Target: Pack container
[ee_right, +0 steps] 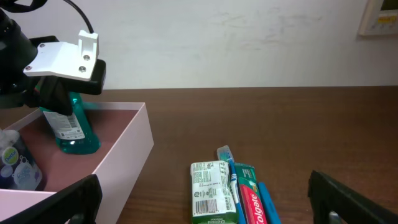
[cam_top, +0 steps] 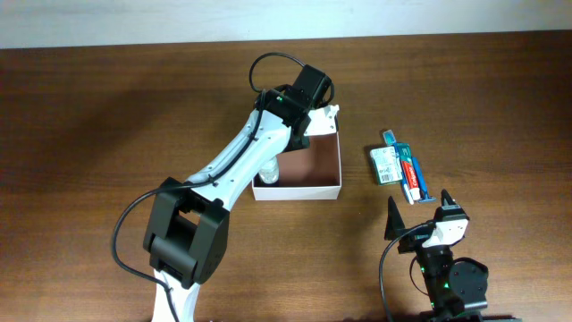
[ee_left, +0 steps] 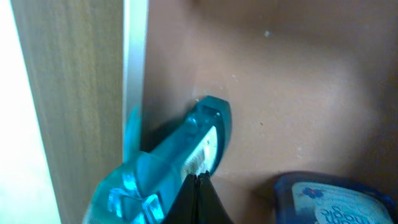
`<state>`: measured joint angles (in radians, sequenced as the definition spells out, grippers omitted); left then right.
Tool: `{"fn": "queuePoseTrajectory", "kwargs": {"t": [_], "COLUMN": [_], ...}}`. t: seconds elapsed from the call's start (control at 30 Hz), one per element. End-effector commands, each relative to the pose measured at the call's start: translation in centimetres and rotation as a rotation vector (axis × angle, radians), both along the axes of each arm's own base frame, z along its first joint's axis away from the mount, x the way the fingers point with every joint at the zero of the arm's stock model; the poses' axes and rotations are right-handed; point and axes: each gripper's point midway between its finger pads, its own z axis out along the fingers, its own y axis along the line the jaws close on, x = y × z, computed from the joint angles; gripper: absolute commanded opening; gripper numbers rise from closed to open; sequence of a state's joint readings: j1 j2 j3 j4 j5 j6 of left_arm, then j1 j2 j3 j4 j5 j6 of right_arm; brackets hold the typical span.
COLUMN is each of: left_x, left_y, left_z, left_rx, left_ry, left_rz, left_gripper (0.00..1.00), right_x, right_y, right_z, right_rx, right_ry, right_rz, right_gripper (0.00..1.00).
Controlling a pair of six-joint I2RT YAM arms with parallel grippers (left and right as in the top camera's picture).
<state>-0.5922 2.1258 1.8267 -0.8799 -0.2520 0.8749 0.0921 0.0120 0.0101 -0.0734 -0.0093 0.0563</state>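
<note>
The container is a shallow square box with white walls and a brownish-pink floor, at the table's middle. My left gripper reaches into its far side. In the left wrist view its black fingers are pressed together against a teal bottle by the white wall. The right wrist view shows that bottle upright under the left gripper. A blue-labelled bottle stands in the container too. My right gripper is open and empty, near the front edge.
A green-and-white soap box, a toothbrush and a red-and-green toothpaste box lie together on the wood table right of the container. They show ahead of the right gripper in its wrist view.
</note>
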Motion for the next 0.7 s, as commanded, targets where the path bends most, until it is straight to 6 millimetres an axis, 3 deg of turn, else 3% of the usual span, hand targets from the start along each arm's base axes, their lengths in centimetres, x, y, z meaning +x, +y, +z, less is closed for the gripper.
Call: {"fn": "queuePoseTrajectory", "kwargs": {"t": [0.0, 0.13, 0.27, 0.33, 0.43, 0.5, 0.57, 0.6, 0.67], "left_x": [-0.8, -2.7, -4.3, -4.7, -4.2, -3.3, -1.9, -0.9, 1.1], "left_y": [-0.4, -3.2, -6.1, -7.0, -7.4, -6.6, -4.6, -2.8, 2.6], "left_z": [-0.3, 0.1, 1.8, 3.5, 7.5, 10.8, 14.6, 16.5, 19.8], "left_rx": [0.01, -0.013, -0.111, -0.178, -0.301, -0.388, -0.501, -0.574, -0.743], "left_ry": [0.026, 0.041, 0.049, 0.042, -0.005, -0.05, -0.106, -0.137, -0.191], "left_rz": [-0.003, -0.072, -0.09, -0.074, 0.013, 0.094, 0.233, 0.351, 0.654], "left_gripper": [0.0, 0.0, 0.0, 0.0, 0.0, 0.0, 0.0, 0.0, 0.0], "right_x": [0.0, 0.0, 0.0, 0.0, 0.0, 0.0, 0.0, 0.0, 0.0], "right_y": [-0.1, -0.1, -0.1, -0.1, -0.1, -0.1, -0.1, -0.1, -0.1], "right_z": [-0.3, -0.3, -0.3, -0.3, -0.3, -0.3, -0.3, -0.3, -0.3], "right_rx": [0.008, 0.008, 0.008, 0.008, 0.008, 0.008, 0.008, 0.008, 0.007], "right_ry": [0.007, 0.007, 0.007, 0.007, 0.007, 0.007, 0.007, 0.007, 0.007], "right_rz": [-0.001, -0.001, -0.001, -0.001, -0.001, -0.001, -0.001, -0.001, -0.001], "right_gripper": [0.99, 0.99, 0.99, 0.99, 0.99, 0.99, 0.99, 0.99, 0.99]}}
